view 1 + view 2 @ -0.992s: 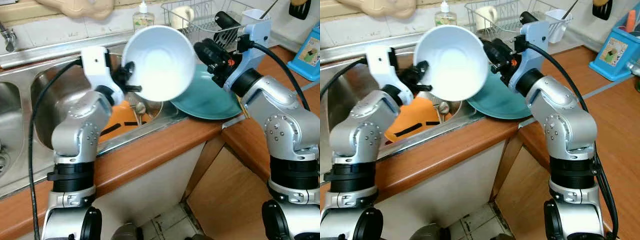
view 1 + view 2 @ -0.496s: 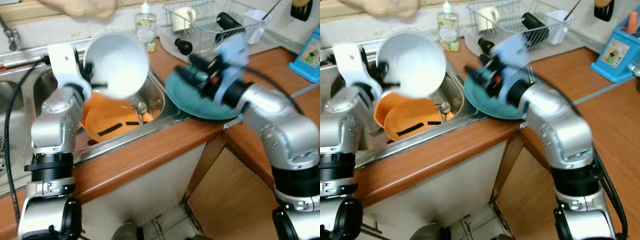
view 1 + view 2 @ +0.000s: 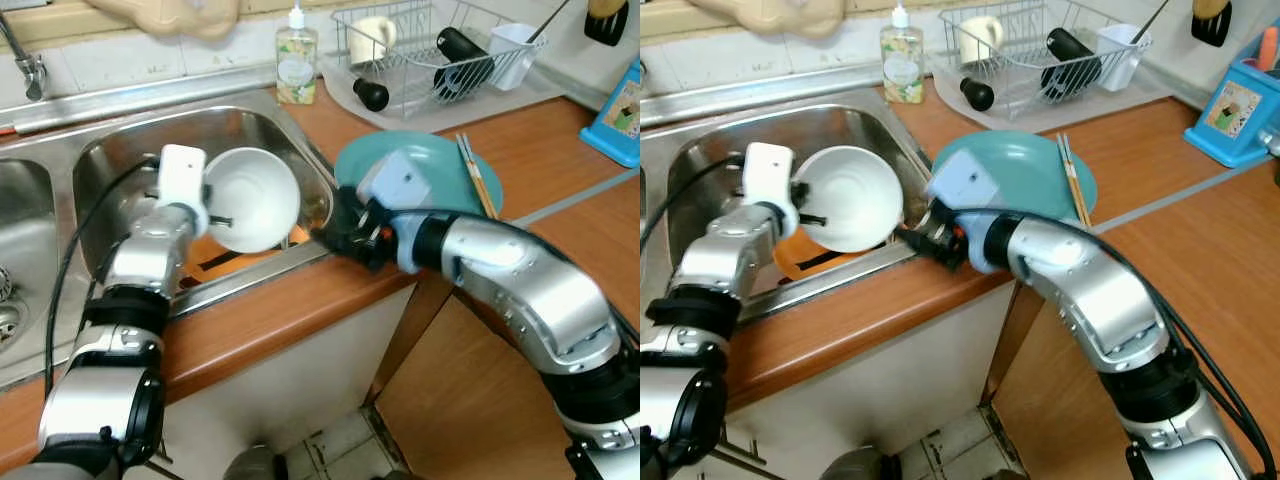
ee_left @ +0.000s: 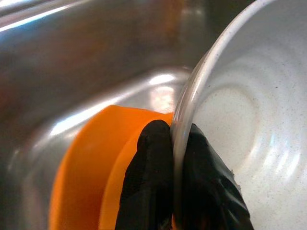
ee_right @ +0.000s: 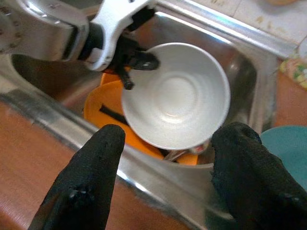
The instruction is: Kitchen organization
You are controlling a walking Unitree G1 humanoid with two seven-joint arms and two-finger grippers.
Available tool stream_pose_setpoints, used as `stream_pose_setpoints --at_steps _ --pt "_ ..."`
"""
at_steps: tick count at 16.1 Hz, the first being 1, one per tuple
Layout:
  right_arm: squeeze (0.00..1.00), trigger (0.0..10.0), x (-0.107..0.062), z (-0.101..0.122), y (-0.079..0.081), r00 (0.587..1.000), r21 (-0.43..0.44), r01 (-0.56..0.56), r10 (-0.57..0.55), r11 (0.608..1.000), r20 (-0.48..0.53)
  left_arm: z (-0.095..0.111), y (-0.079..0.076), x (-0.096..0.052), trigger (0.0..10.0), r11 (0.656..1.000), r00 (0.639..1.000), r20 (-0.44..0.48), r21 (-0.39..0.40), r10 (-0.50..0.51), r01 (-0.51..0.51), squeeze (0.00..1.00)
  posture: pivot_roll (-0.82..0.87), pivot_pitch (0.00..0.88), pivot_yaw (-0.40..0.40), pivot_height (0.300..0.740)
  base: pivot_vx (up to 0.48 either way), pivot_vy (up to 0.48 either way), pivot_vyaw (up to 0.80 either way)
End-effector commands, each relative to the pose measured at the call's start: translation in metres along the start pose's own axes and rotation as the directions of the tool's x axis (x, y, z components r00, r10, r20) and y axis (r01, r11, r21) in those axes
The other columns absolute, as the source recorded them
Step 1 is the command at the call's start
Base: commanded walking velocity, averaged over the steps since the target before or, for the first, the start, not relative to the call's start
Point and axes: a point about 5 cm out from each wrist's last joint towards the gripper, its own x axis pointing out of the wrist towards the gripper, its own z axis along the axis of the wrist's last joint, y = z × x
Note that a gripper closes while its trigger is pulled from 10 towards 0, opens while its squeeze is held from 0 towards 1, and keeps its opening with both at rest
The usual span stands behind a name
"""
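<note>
Soap bottle behind the sink; blue box on the counter.

White bowl: round, glossy, plain inside, no contents seen. Center-left of head view, tilted on edge w/ opening facing camera and right, held over the sink. Rim pinched betw. black fingers of left gripper; one finger inside, one outside.

Orange dishes: stacked in sink basin just below and behind bowl, partly hidden by it; black strip on top one.

Teal plate: flat on wood counter, center-right of frame, chopsticks lying across its right edge.
</note>
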Motion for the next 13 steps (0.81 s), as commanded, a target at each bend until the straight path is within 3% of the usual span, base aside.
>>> stream_pose_setpoints --at_steps 1,2,4,9,10,11,12,13 --pt "1.00 10.0 -0.002 -0.001 0.001 1.000 -0.011 0.001 -0.001 1.000 -0.014 0.005 0.001 0.002 10.0 1.000 1.000 0.016 0.020 0.012 -0.013 0.00 -0.06 0.002 0.021 0.740 0.000 0.000 0.00" --pt "1.00 10.0 -0.002 -0.002 0.002 1.000 -0.016 0.002 -0.003 1.000 -0.019 -0.001 0.001 0.005 10.0 0.999 1.000 -0.017 0.033 0.014 -0.014 0.00 -0.07 0.007 0.026 0.740 0.000 0.000 0.00" --pt "1.00 10.0 -0.002 -0.002 0.002 1.000 -0.018 0.006 -0.006 1.000 -0.025 -0.005 -0.001 0.007 10.0 0.999 0.999 -0.045 0.045 -0.012 0.014 1.00 -0.07 0.010 0.026 0.740 0.000 0.000 0.00" --pt "1.00 10.0 -0.002 -0.002 0.002 0.999 -0.022 0.010 -0.011 1.000 -0.035 -0.008 0.001 0.009 10.0 0.995 0.998 -0.059 0.094 -0.010 0.015 1.00 -0.07 0.014 0.022 0.740 0.000 0.000 0.00" --pt "1.00 10.0 -0.002 -0.002 0.001 0.999 -0.021 0.020 -0.021 1.000 -0.035 -0.007 0.003 0.009 10.0 0.995 0.999 -0.045 0.104 0.000 0.005 0.71 -0.07 0.013 0.023 0.740 0.000 0.000 0.00" --pt "1.00 10.0 -0.002 -0.002 -0.001 0.999 -0.016 0.034 -0.035 0.999 -0.036 -0.006 0.005 0.009 10.0 0.994 0.999 -0.033 0.112 0.009 -0.005 0.31 -0.07 0.013 0.023 0.740 0.000 0.000 0.00" --pt "1.00 10.0 -0.003 -0.003 -0.008 0.996 0.005 0.083 -0.082 0.997 -0.042 -0.003 0.008 0.009 10.0 0.990 1.000 -0.008 0.141 0.025 -0.024 0.00 -0.07 0.013 0.024 0.740 0.000 0.000 0.00" --pt "1.00 10.0 -0.004 -0.004 -0.015 0.990 0.026 0.133 -0.131 0.991 -0.048 0.000 0.012 0.008 10.0 0.987 0.999 0.020 0.151 0.043 -0.046 0.00 -0.07 0.013 0.025 0.740 0.000 0.000 0.00"
